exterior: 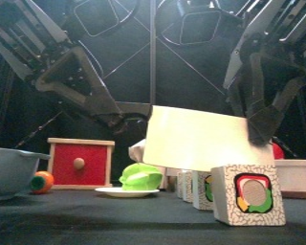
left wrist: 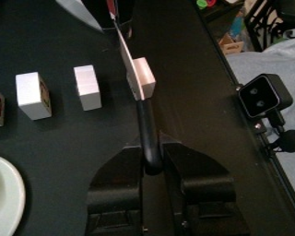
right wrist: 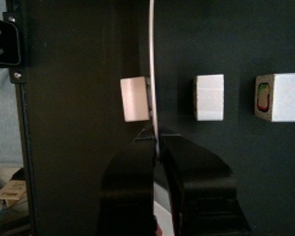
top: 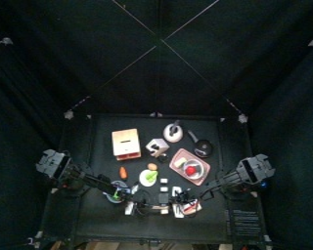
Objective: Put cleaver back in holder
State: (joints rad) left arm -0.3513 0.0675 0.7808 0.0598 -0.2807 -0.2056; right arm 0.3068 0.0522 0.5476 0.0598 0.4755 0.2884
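The cleaver (exterior: 201, 139) has a broad cream blade and a black handle, and hangs in the air near the table's front edge, above a row of white blocks. My left gripper (left wrist: 150, 168) is shut on the cleaver's black handle (left wrist: 143, 129); the blade (left wrist: 122, 46) runs away from it, seen edge-on. My right gripper (right wrist: 154, 147) is shut on the blade (right wrist: 154, 55), also seen edge-on. The holder (top: 125, 144) is the pale knife block at the table's back middle; the red front (exterior: 81, 163) of a tan-orange box shows in the front view, left of the cleaver and well apart from it.
Several white blocks (exterior: 245, 196) stand under the cleaver. A green thing on a plate (exterior: 141, 177), a grey bowl (exterior: 9, 170) and an orange carrot (exterior: 41, 182) lie at the front left. The pink tray (top: 190, 164) lies right of the holder. A small camera (left wrist: 264, 95) sits at the table's edge.
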